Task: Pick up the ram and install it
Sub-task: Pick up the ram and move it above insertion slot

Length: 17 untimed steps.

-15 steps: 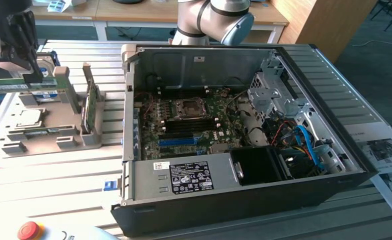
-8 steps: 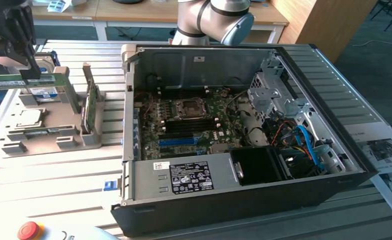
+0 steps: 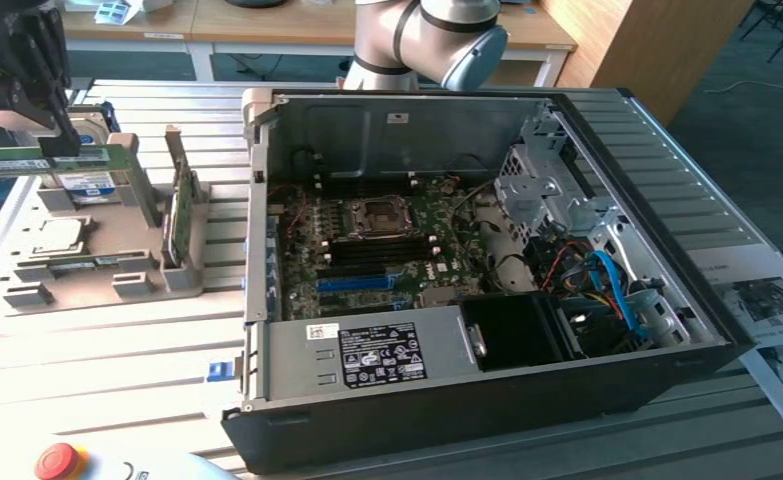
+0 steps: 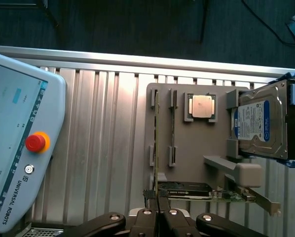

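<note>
Gripper (image 4: pixel 159 202) with ram (image 3: pixel 18 163) above parts tray (image 4: pixel 197 143)

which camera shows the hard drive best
Wrist view: the hard drive faces the camera, with its blue label in plain sight. The exterior view shows part of it, behind the ram.

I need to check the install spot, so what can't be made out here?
- Ram: one end cut off at the exterior view's left edge, part covered by the claw.
- Motherboard slots: exterior view, too small to tell empty from filled.
- Teach pendant: wrist view, cut off by the picture edge.
</note>
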{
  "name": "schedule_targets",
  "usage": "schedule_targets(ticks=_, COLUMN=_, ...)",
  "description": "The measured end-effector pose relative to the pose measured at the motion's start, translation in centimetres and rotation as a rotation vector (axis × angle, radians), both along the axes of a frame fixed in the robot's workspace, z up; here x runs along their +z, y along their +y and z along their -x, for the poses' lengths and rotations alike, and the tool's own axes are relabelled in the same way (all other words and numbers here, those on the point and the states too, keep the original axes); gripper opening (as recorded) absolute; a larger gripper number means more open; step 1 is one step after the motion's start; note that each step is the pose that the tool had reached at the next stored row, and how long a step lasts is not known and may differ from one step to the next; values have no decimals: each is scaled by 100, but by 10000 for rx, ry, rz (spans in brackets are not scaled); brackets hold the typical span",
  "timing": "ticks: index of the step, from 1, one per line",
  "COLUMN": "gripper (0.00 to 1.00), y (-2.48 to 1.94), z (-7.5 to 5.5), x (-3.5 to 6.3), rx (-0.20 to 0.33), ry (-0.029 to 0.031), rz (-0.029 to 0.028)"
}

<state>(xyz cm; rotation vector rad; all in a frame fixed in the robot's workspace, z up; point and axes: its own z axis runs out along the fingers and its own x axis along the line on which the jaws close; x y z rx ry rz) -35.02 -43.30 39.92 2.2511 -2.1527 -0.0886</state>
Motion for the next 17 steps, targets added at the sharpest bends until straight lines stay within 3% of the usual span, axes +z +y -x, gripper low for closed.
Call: schedule_targets(ticks=17, gripper=12, y=-36, z=-182, x=-1, rx=0, ry=7, rz=-1)
